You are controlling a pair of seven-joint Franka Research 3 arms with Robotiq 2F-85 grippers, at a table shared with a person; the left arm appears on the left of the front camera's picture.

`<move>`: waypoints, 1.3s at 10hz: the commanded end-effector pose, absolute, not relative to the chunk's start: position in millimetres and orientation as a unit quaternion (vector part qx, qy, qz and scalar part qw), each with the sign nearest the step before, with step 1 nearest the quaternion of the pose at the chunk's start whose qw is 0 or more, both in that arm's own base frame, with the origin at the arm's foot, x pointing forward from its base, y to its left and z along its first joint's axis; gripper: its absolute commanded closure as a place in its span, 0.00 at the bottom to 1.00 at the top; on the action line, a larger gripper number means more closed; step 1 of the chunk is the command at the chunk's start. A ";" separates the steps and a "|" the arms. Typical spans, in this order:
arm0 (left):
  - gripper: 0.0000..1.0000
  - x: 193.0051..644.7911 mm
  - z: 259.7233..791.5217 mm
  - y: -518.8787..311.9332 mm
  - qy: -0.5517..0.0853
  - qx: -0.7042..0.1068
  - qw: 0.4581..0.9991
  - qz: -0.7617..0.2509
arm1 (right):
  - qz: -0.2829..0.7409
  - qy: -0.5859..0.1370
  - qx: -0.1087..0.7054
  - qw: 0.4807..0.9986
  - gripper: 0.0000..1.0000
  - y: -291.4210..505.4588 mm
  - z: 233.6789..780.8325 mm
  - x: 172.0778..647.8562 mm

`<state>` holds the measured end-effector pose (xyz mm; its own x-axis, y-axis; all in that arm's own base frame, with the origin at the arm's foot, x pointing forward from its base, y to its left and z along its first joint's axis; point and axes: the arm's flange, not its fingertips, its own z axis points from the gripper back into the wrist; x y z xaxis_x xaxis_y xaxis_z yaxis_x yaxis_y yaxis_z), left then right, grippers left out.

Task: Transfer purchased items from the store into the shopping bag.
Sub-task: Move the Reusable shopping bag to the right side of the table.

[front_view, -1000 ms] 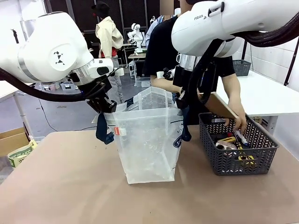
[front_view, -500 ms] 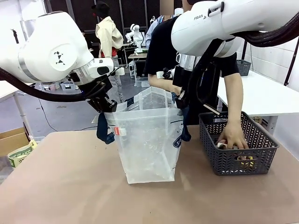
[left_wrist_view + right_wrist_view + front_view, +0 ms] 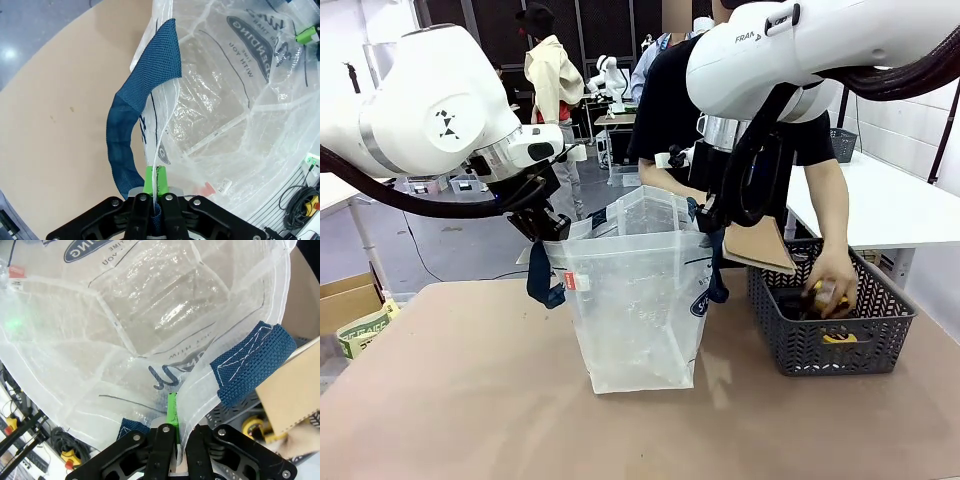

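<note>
The shopping bag (image 3: 638, 300), translucent with navy straps, stands open at mid-table. My left gripper (image 3: 549, 229) is shut on its left rim, and my right gripper (image 3: 710, 216) is shut on its right rim. The left wrist view has green pads (image 3: 149, 176) pinching the bag's rim (image 3: 165, 125) beside a navy strap (image 3: 134, 117). In the right wrist view my right gripper (image 3: 174, 412) clamps the bag's wall (image 3: 150, 315) near a strap (image 3: 252, 362). The person's hand (image 3: 834, 285) is in the grey basket (image 3: 880, 345), closed on a small yellowish item (image 3: 819, 291). More purchased items (image 3: 840, 338) lie inside.
The person leans over the far edge with a flat brown card (image 3: 760, 248) between the bag and the basket. A white table (image 3: 890, 205) with another basket (image 3: 838, 144) stands behind on the right. A cardboard box (image 3: 348, 298) sits off the table's left.
The person's hand has risen from the bottom of the basket with a small yellowish item in it, and the brown card has swung down into view. Both arms and the bag stayed still.
</note>
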<state>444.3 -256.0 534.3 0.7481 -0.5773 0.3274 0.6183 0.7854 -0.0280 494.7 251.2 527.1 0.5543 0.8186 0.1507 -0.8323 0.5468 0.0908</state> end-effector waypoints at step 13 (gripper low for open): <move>1.00 444.5 534.3 -255.4 -0.152 -0.068 0.934 -0.316 | 0.469 -0.045 0.076 0.879 1.00 250.5 526.9 494.9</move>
<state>444.4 -256.0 534.3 0.7481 -0.5772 0.3273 0.6183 0.7855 -0.0280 494.6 251.3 527.2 0.5542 0.8186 0.1508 -0.8323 0.5468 0.0908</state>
